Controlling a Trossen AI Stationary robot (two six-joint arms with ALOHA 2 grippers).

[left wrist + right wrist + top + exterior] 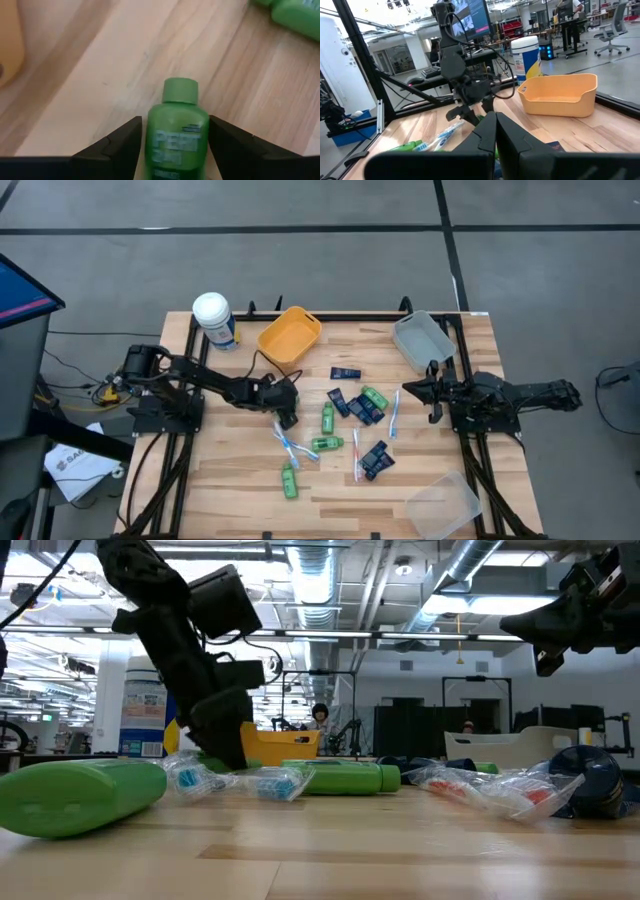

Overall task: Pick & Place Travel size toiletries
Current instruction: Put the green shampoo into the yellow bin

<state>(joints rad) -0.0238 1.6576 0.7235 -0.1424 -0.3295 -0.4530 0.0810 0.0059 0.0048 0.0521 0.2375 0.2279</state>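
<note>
My left gripper (288, 414) is down at the table top (228, 756), just in front of the yellow bin. In the left wrist view its fingers stand either side of a bright green bottle (178, 131), cap pointing away. From above, the gripper hides this bottle. Other green bottles (327, 416) (289, 480), navy tubes (346, 373) (375, 460) and white toothbrushes (290, 445) (394, 412) lie flat, scattered mid-table. My right gripper (408, 390) waits shut above the table's right side, near the grey bin, touching nothing. My left gripper pinches the green bottle by the sides of its body (152, 142), below the cap, between its two fingers (122, 147). The fingers come from above, slanting down, and lie across the bottle's width. Whether the bottle is off the wood I cannot tell.
A yellow bin (289, 333) and a white-lidded canister (213, 320) stand at the far left. A grey bin (423, 340) sits at the far right, a clear bin (444, 505) at the near right corner. Bare wood shows along the near left.
</note>
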